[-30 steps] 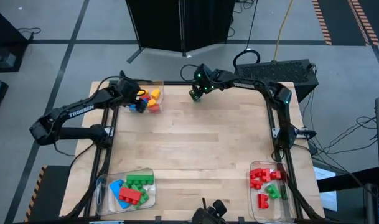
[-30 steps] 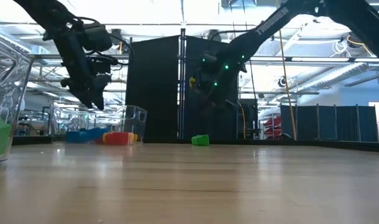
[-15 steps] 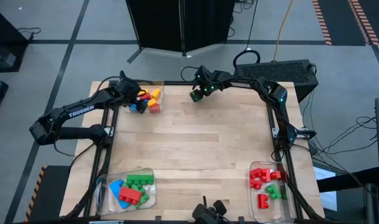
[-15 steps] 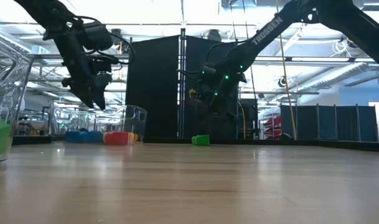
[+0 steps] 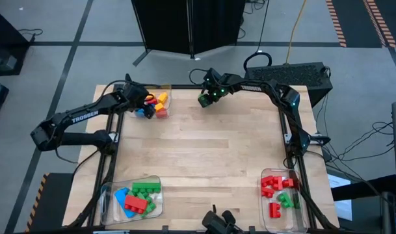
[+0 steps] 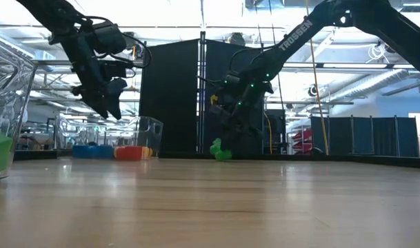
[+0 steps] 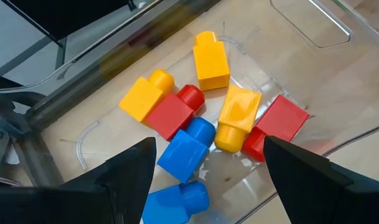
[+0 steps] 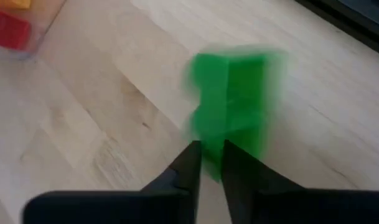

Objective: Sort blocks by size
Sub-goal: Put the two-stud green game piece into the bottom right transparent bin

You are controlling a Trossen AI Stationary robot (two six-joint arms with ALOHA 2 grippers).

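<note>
A small green block lies at the table's far edge near the middle. My right gripper is down at it, fingers almost together. In the low view the green block stands tipped, its upper part off the table. My left gripper hangs wide open and empty above the clear tray at the far left. In that tray lie small yellow, red and blue blocks. My right gripper's fingertips meet the green block's near edge, with a thin strip of green between them. The fingers slant down from the table's right and far side. The block is tipped, with its lower part on the table. Which part is pinched is too blurred to tell.
A clear tray at the near left holds green, blue and red blocks. A clear tray at the near right holds red and green blocks. The table's middle is bare wood. A dark frame stands behind the far edge.
My right gripper has come down onto the green block at the far edge. The block, flat on the table before, has tipped up and shifted a little toward the table's left.
</note>
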